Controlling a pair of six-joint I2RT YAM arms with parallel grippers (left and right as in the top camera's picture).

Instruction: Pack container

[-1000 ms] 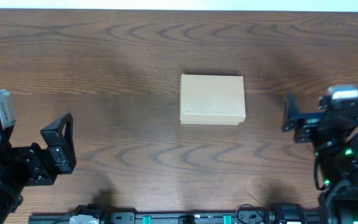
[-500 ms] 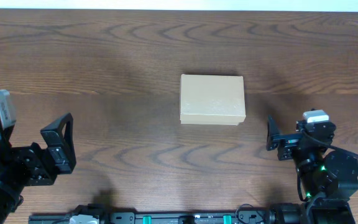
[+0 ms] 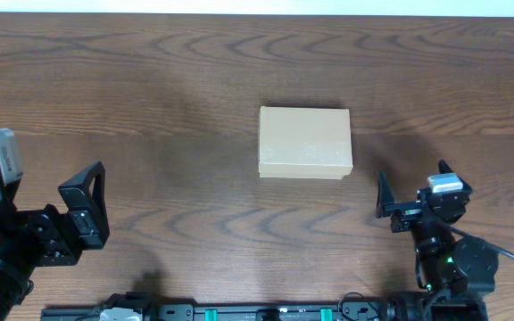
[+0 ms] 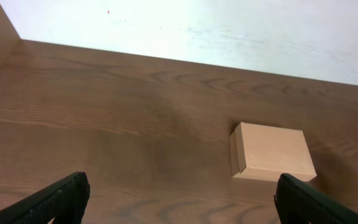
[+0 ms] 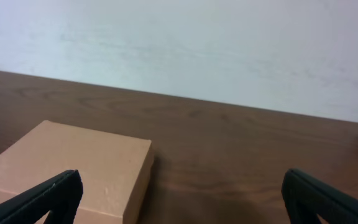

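On the wooden table (image 3: 150, 71) the container (image 3: 304, 143) lies shut at centre, long axis left-right. The right gripper (image 3: 411, 176), wide and empty, sits near-right of it, closer than the left gripper (image 3: 86, 192), also wide.

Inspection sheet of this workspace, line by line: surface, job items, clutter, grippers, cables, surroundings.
Surface: dark wood-grain table, no marks or spills seen.
Job's things: tan cardboard container at the middle of the table, lid closed; nothing to pack into it seen.
Clutter: nothing seen.
Grippers: left gripper open, empty, well left of the container; right gripper open, empty, just right of and nearer than the container, not touching it.
Cables: one thin black cable runs off the right arm toward the right edge.
Surroundings: white wall beyond the far edge; black rail along the near edge.
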